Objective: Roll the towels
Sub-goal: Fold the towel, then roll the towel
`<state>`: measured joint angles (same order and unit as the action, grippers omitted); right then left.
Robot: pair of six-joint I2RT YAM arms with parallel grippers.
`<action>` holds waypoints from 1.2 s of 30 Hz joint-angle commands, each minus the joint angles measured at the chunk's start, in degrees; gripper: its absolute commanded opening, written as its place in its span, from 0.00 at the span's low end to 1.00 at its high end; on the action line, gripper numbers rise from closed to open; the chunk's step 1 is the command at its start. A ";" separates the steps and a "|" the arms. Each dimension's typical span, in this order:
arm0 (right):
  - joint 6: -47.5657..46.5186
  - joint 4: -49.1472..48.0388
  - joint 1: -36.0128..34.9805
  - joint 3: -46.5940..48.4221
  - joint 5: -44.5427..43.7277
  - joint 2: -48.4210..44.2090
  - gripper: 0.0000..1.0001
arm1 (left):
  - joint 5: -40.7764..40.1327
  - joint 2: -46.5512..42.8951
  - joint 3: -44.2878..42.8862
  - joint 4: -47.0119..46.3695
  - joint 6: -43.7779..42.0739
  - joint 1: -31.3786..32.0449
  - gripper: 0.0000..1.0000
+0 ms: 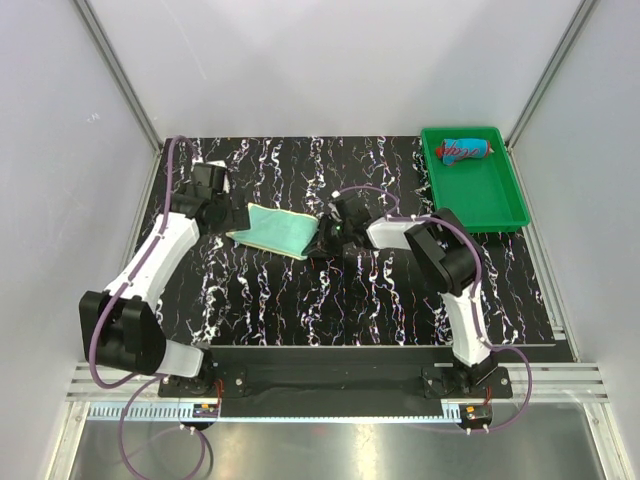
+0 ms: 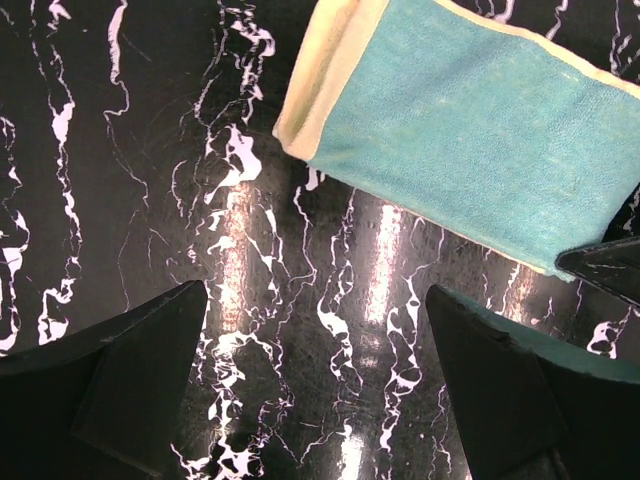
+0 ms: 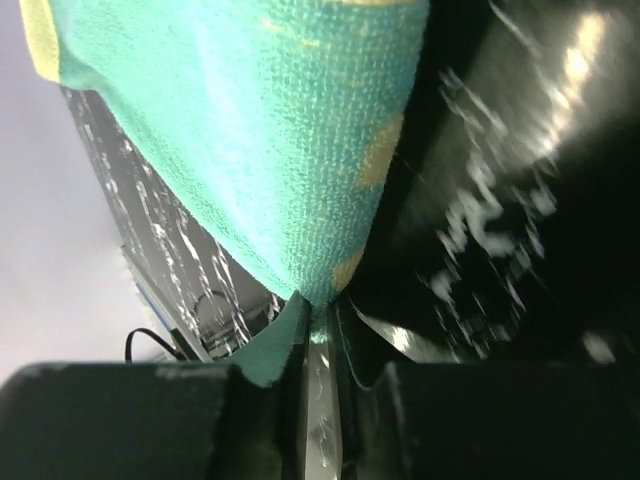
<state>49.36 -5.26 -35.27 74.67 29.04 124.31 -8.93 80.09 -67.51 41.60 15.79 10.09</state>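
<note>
The pale yellow and teal towel (image 1: 273, 230) lies folded on the black marbled table, left of centre; it also shows in the left wrist view (image 2: 470, 140). My right gripper (image 1: 327, 238) is shut on the towel's right corner (image 3: 320, 300), pinching the cloth between its jaws. My left gripper (image 1: 222, 212) is open and empty over bare table just left of the towel, its fingers (image 2: 130, 380) wide apart. The red and blue towel (image 1: 466, 150) lies rolled in the far end of the green tray (image 1: 490, 200).
The green tray stands at the table's back right corner. White walls and metal frame posts enclose the table on three sides. The right arm's elbow (image 1: 445, 255) rises just in front of the tray.
</note>
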 commanded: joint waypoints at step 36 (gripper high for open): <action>-13.33 46.31 8.99 -22.90 -40.11 -60.94 1.00 | -21.40 26.07 -11.07 -7.50 0.83 48.62 0.84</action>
<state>36.67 40.42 -26.79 52.51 -9.52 64.14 -28.73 105.84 -75.18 37.54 17.78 58.92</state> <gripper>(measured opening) 0.994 0.850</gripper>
